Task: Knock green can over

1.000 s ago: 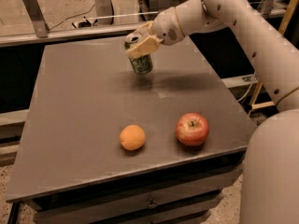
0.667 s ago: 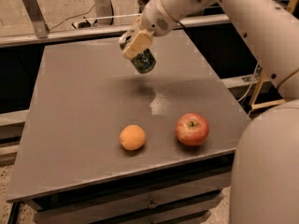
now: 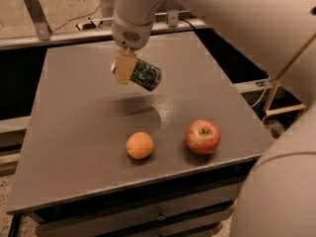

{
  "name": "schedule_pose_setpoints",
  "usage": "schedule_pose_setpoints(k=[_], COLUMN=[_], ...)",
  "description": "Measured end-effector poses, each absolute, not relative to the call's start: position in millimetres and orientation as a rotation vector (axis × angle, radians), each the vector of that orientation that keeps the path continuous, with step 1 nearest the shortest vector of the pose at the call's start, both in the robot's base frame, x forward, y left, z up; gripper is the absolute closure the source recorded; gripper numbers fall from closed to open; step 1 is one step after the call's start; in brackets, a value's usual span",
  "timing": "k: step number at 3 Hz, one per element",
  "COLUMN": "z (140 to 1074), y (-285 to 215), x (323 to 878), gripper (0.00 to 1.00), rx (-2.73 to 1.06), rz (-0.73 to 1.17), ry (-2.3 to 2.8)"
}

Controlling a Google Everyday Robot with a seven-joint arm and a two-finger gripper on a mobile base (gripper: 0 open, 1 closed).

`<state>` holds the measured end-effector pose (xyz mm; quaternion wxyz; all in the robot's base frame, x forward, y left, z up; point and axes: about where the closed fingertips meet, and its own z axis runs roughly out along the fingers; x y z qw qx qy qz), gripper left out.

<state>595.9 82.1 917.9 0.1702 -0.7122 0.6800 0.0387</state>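
The green can [image 3: 145,75] is tilted almost on its side and in the air above the middle of the grey table [image 3: 74,132], its shadow on the surface below. My gripper [image 3: 125,69] hangs from the white arm at the top and is opening at the can's left end, with a beige finger [image 3: 125,67] across it. The can's top rim is hidden by the finger.
An orange [image 3: 139,145] and a red apple [image 3: 203,137] sit near the table's front edge, below and to the right of the can. My white arm fills the upper right and right side. A metal rail [image 3: 59,36] runs behind the table.
The arm has swung toward the camera, carrying the can from the table's far part to above its middle. The can has tipped from nearly upright to almost horizontal.
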Motion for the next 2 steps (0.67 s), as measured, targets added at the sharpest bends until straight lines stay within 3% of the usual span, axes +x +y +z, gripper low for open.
schedule_pose_setpoints(k=[1, 2], z=[876, 853], y=[89, 66], x=[589, 614], gripper=[0.59, 0.36], rx=[-2.206, -2.311], rz=[-0.123, -0.410], ry=[1.985, 1.979])
